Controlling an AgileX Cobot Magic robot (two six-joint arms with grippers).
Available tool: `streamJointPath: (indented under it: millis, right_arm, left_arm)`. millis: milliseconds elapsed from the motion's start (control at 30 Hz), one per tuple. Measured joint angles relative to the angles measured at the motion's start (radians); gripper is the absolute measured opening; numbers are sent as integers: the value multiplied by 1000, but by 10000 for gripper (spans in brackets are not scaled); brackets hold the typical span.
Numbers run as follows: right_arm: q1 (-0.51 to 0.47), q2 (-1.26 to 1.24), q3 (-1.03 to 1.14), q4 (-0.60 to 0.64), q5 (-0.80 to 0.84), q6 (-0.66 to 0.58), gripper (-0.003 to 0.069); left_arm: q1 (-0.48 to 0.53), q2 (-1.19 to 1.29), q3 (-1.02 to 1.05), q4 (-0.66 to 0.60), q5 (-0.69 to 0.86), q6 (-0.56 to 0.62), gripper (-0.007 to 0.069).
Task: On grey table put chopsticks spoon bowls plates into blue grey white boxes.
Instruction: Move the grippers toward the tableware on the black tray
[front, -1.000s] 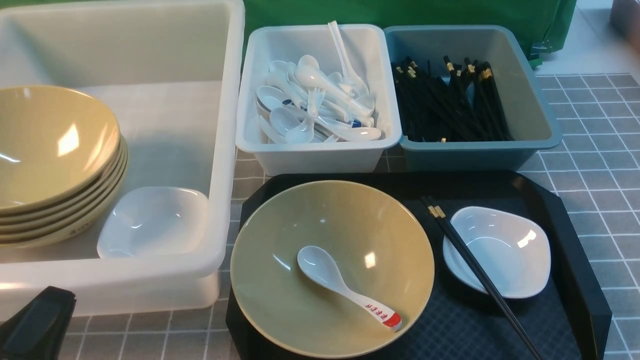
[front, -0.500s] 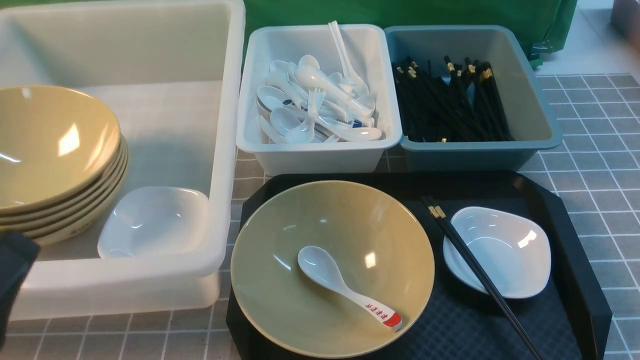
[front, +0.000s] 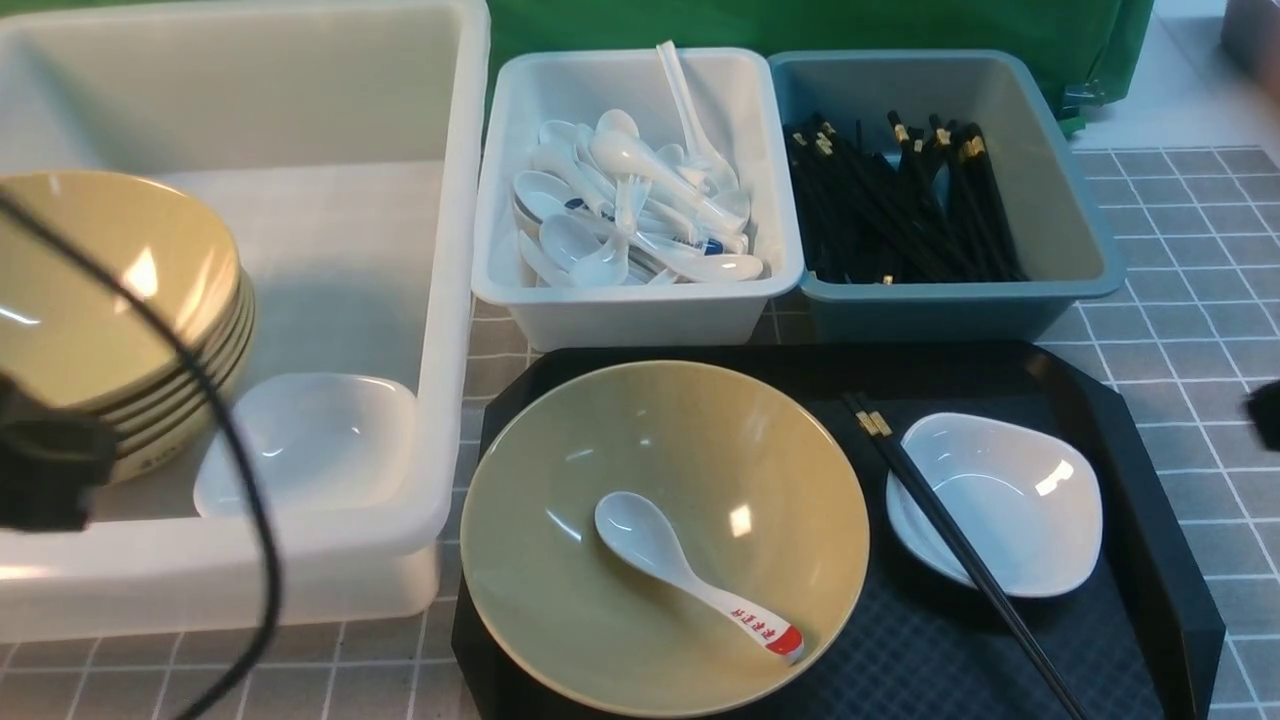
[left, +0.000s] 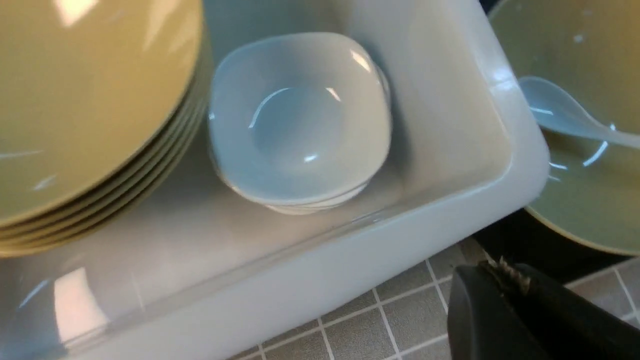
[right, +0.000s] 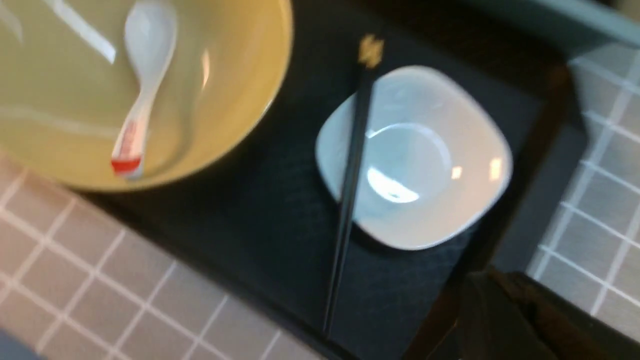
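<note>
On the black tray a tan bowl (front: 665, 450) holds the red-tipped spoon (front: 700, 580). Beside it the chopsticks (front: 960, 550) lie across the edge of a white plate (front: 1010, 500). The big tub (front: 455, 300) holds stacked bowls (front: 110, 300) and plates (left: 300, 120). My left gripper (left: 500, 269) is shut and empty, over the grey table (left: 400, 310) just outside the tub's near corner. My right gripper (right: 492, 279) is shut on nothing, above the tray's rim near the plate (right: 425, 160) and chopsticks (right: 350, 180).
Behind the black tray (front: 1150, 520) stand a white bin (front: 640, 315) full of white spoons and a blue-grey bin (front: 960, 315) full of black chopsticks. My left arm (front: 45, 465) and its cable cross the tub's front left. A green cloth hangs at the back.
The left arm's black body has risen along the left edge, and its cable now hangs across the tub. A dark piece of the right arm has appeared at the right edge.
</note>
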Motion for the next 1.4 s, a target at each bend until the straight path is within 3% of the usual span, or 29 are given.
streamJointPath:
  millis: [233,300,333,467,567,667,1033,1400]
  right_arm:
    - [88,242,-21,-26,-34,29,61]
    - [93,343,-21,-32,-71,32,131]
    - [93,343,-21,-32,-71,32,131]
    - [93,485,-45,-34,-113,52,321]
    - [93,565,-87,-35,-124,55,421]
    - [94,622,-127,-35,-128,58,459]
    - [154,738,-160,-39,-172,68,442]
    - [153,747,-160,-81,-195,112,297]
  left_arm:
    - [-274,216,-106,2,-43,36,-11]
    - [-383,313,-151,7,-96,38,-11]
    - [-390,313,-154,8,-99,38,-11]
    - [-521,458,-215,17,-147,51,-11]
    - [-562,516,-227,17,-161,66,-11]
    - [-569,541,-228,17,-164,68,-11]
    - [-568,543,-228,42,-179,69,-11]
    - [-568,543,-229,44,-179,69,-11]
